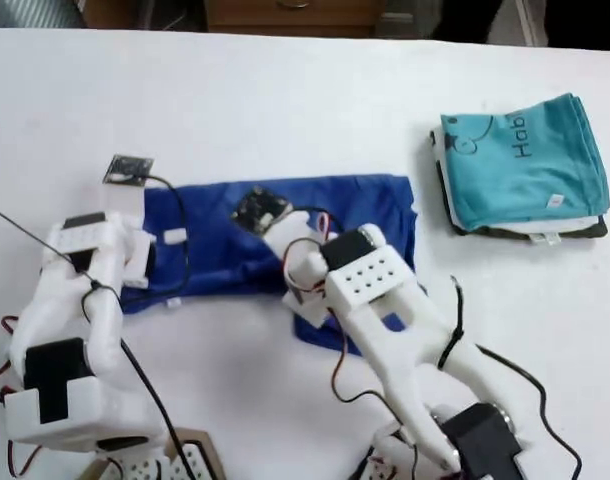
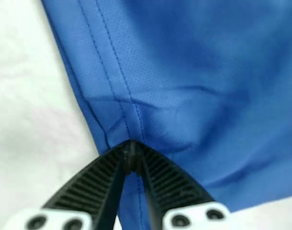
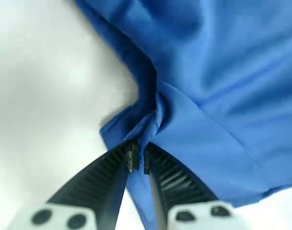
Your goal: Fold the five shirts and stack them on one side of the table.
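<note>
High camera looked down over the whole tabletop (image 1: pixel 285 110) from behind both arms, each wrist camera peered along its own jaws, very near the blue shirt (image 1: pixel 365 215), cloth shared by all three views.

blue shirt (image 1: pixel 220 235): lies flat as a long band across the white table (image 1: pixel 285 110), near edge rumpled | left arm (image 1: pixel 80 300): wrist at blue shirt's left end | right arm (image 1: pixel 385 310): wrist over blue shirt's near edge, right of its middle | stack of folded shirts (image 1: pixel 525 195), teal shirt (image 1: pixel 505 140) on top: apart from blue shirt, beyond its right end
</note>
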`<state>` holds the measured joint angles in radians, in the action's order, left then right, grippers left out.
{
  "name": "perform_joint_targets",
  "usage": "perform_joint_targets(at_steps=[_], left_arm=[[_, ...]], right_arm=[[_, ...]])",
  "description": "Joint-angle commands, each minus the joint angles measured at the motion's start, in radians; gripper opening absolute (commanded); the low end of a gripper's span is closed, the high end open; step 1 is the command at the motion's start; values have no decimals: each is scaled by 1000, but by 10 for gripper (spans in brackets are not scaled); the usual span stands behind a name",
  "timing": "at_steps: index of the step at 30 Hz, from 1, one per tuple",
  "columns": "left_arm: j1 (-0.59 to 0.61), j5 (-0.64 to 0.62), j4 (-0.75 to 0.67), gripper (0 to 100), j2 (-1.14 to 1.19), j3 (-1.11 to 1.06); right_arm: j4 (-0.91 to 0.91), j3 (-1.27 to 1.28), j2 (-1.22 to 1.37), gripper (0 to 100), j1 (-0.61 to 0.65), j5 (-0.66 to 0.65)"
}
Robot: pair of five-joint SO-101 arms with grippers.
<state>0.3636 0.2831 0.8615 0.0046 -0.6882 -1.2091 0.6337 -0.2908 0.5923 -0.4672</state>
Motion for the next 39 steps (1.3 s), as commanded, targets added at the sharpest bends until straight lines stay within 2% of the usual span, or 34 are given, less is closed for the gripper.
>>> perform_joint_targets(at_steps=[1, 5, 12, 14, 18, 19, 23, 25, 27, 29, 33, 39], left_arm=[[11, -3, -26, 27, -26, -2], [11, -3, -26, 27, -26, -2], [11, -3, -26, 27, -26, -2], [11, -3, -26, 27, -26, -2], [11, -2, -26, 27, -26, -2], [11, -2, -26, 27, -26, -2], [11, -2, -26, 27, -26, -2], [11, -2, -26, 27, -26, -2], [11, -2, -26, 27, -26, -2], [11, -3, -26, 27, -26, -2], [11, -3, -26, 27, -26, -2], [11, -2, -26, 27, -26, -2]], right_arm=[[-62, -5, -50, 20, 12, -23], [-107, -2, -48, 20, 8, -121], [-44, 54, -47, 23, 7, -124], [-31, 71, -47, 62, 7, -103], [-58, 61, -68, 224, 7, -44], [-84, 43, -82, 238, 5, -54], [-185, -92, -185, 169, -56, -66], [-160, -138, -222, 100, -154, -63], [-61, -140, -219, 5, -266, -61], [54, -117, -170, 29, -352, -41], [237, -140, 42, 20, -421, 44], [280, -390, 378, 20, -440, 164]])
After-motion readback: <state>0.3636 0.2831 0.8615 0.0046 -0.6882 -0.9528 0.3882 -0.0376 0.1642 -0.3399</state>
